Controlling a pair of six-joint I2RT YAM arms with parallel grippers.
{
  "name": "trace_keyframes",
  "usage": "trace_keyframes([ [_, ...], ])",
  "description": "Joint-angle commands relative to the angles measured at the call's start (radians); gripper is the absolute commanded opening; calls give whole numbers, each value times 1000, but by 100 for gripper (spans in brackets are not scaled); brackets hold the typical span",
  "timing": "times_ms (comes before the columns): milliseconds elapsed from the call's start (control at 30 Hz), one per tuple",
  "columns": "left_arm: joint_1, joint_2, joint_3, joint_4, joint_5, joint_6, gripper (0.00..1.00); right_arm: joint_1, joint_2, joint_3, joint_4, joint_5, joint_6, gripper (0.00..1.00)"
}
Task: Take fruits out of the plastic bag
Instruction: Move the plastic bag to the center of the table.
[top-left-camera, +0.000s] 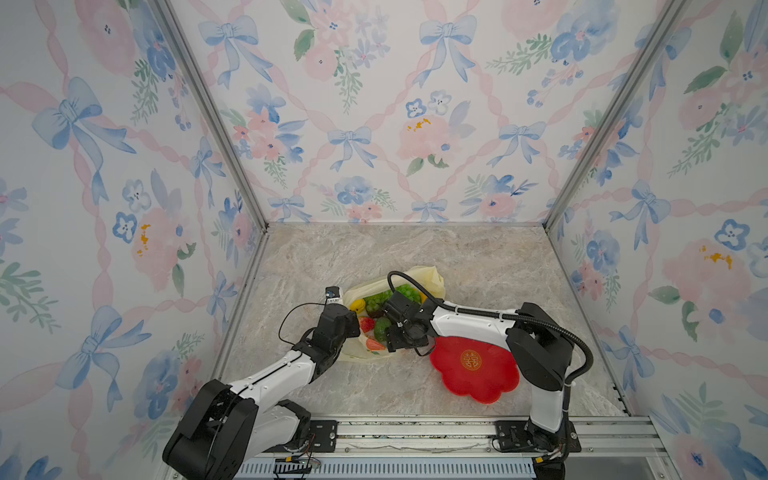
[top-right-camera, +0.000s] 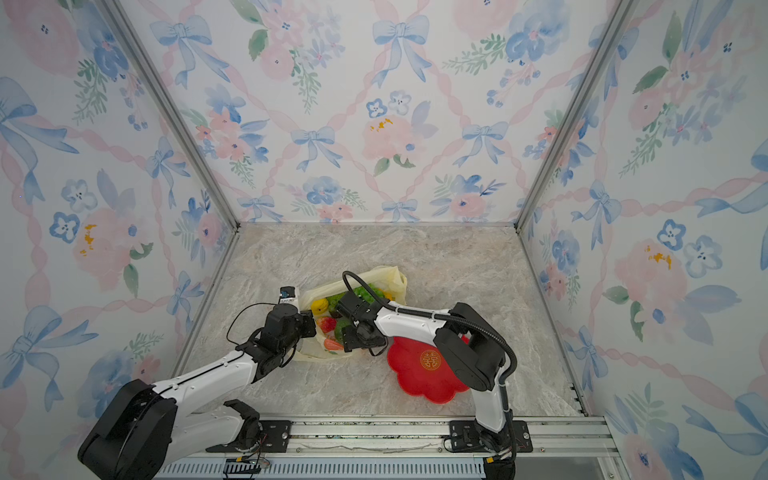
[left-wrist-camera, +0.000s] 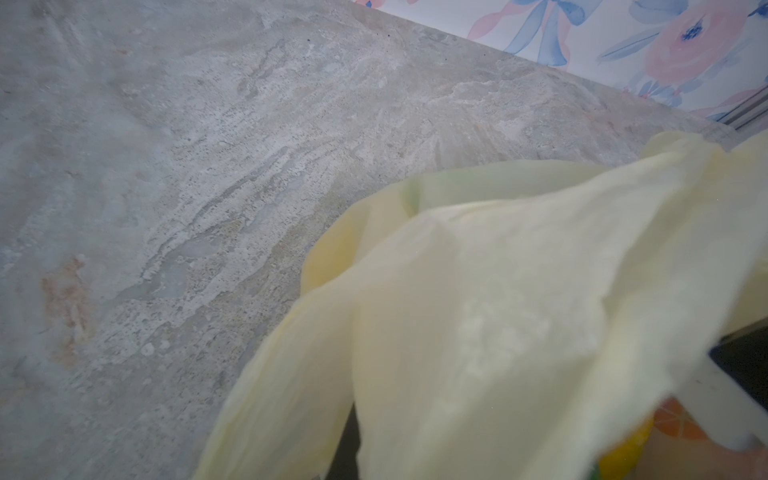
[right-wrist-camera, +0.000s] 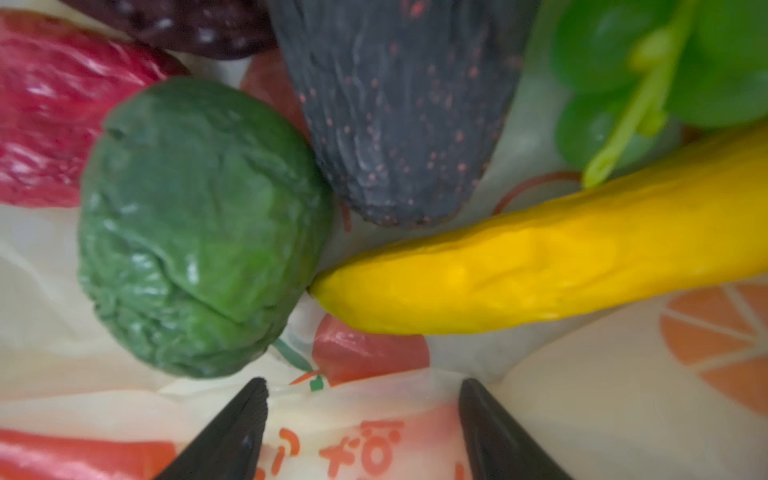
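The thin, crinkly pale-yellow plastic bag (top-left-camera: 430, 277) lies mid-table (top-left-camera: 457, 253), holding a wrinkled green fruit (right-wrist-camera: 199, 224), smooth banana (right-wrist-camera: 540, 266), speckled avocado (right-wrist-camera: 399, 112) and glossy grape bunch (right-wrist-camera: 623, 83). The right gripper (right-wrist-camera: 365, 415) hovers over them, spread wide and empty. The left gripper (top-left-camera: 353, 326) pinches the bag's edge. A scalloped red plate (top-left-camera: 490, 382) sits just beside it, with bare marble beyond.

A grey-beige marble-patterned tabletop (top-left-camera: 457, 257) fills the floor of a walled booth. Two things lie on it: a pale yellow crinkly plastic bag (top-left-camera: 432, 278) near the middle, and a flat red flower-shaped plate (top-left-camera: 490, 386) close beside it, nearer the front edge
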Motion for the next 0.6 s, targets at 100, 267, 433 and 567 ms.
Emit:
trace_keyframes([
  [100,-7,-28,-19,12,6,-4,8,8,-78,29,-34,28,9,76],
  [267,-7,-29,-19,11,4,-3,9,14,-92,75,-27,46,26,73],
  [433,-7,-31,-20,11,3,-3,9,24,-49,130,-22,61,72,68],
  [567,-7,-29,-20,12,8,-5,9,31,-26,139,15,58,124,64],
])
